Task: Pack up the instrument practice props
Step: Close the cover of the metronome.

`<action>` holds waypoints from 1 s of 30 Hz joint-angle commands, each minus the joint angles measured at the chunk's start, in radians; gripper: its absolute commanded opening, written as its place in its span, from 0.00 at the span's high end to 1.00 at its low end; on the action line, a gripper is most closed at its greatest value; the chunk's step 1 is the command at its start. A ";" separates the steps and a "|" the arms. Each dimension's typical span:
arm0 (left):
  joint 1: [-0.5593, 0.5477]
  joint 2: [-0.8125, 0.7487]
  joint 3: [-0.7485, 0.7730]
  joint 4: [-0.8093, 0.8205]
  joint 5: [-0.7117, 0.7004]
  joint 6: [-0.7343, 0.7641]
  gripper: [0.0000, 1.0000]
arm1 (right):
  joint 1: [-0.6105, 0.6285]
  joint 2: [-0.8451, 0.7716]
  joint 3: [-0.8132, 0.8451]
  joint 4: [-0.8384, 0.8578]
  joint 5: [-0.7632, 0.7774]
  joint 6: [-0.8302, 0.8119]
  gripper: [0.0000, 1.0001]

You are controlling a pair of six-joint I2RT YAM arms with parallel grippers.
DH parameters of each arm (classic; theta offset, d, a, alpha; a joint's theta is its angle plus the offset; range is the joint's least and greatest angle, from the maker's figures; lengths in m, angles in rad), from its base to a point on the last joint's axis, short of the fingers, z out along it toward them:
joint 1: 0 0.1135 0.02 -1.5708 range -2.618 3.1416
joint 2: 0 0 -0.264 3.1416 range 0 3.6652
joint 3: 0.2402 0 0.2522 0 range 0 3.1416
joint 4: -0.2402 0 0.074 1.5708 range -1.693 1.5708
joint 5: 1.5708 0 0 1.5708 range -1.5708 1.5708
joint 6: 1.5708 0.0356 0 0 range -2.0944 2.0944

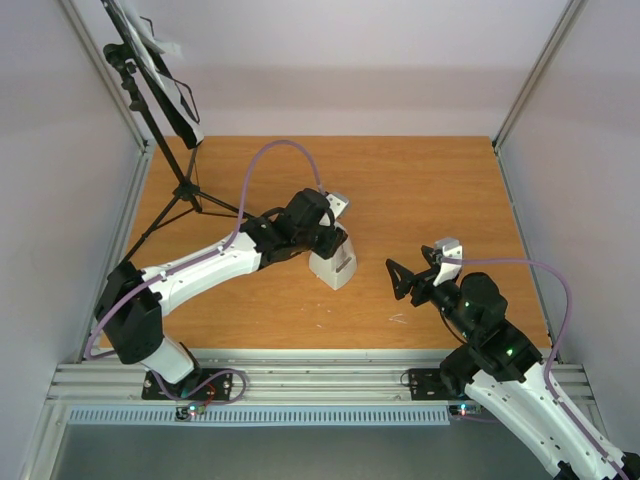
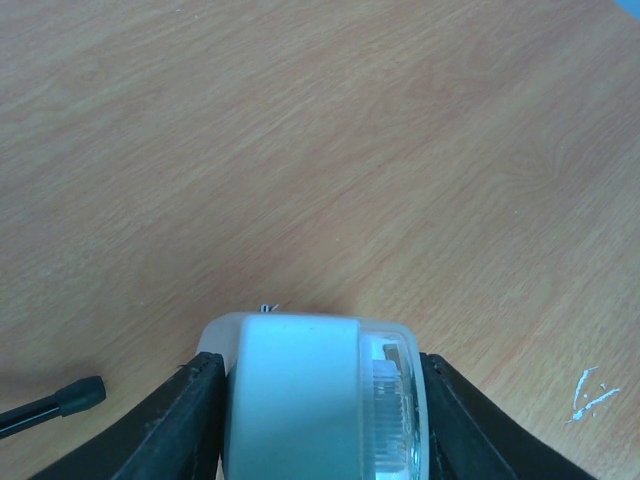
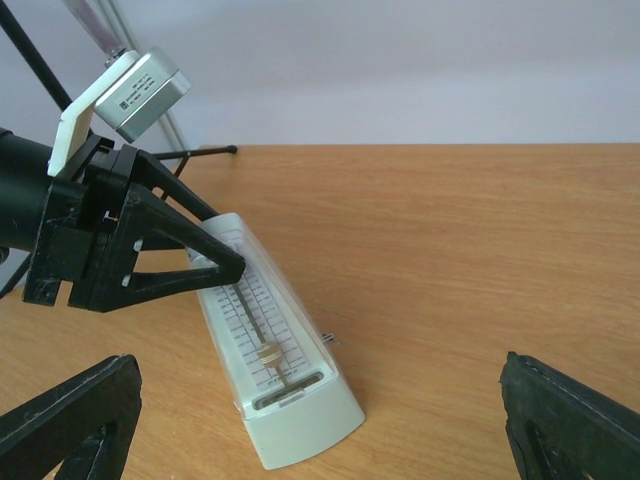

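- Table: the wood is bare beyond the metronome and to its right, out to the metal rails at the edges. White walls rise straight behind those rails.
- Stand: it is in the corner far to the left of the metronome, near the corner post, with its desk tilted. Its legs splay toward the metronome. From the left wrist, one rubber foot lies on the wood just left of the metronome, not touching it.
- Left gripper: the arm reaches in from the metronome's left. The gripper pinches the metronome near its top, a black finger lying against each side.
- Right gripper: it hangs to the right of the metronome, well apart from it, with a strip of bare wood between. Its fingers are spread wide and hold nothing.
- Metronome: it stands on its base near the middle of the table, clear of every edge. Its clear front and scale face the right gripper.
- Sheets: a white corner shows on the stand's desk, far behind and left of the metronome.
- Scuffs: small white marks on the wood just right of the metronome.
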 commanded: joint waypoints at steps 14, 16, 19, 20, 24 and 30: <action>0.002 -0.021 -0.012 0.030 -0.015 0.006 0.02 | -0.005 -0.003 0.016 -0.002 -0.004 -0.016 0.02; 0.001 -0.057 -0.041 0.056 -0.027 -0.001 0.01 | -0.005 -0.002 0.016 0.000 -0.005 -0.016 0.02; 0.001 -0.136 -0.126 0.111 -0.044 -0.020 0.01 | -0.005 0.002 0.016 0.002 -0.003 -0.014 0.02; 0.001 -0.167 -0.166 0.131 -0.047 -0.028 0.01 | -0.005 0.004 0.015 0.003 0.002 -0.011 0.02; 0.001 -0.306 -0.334 0.204 -0.017 -0.074 0.01 | -0.005 0.034 0.015 0.023 -0.004 0.004 0.02; 0.001 -0.425 -0.568 0.334 0.081 -0.106 0.01 | -0.004 0.249 0.130 0.006 -0.173 0.017 0.02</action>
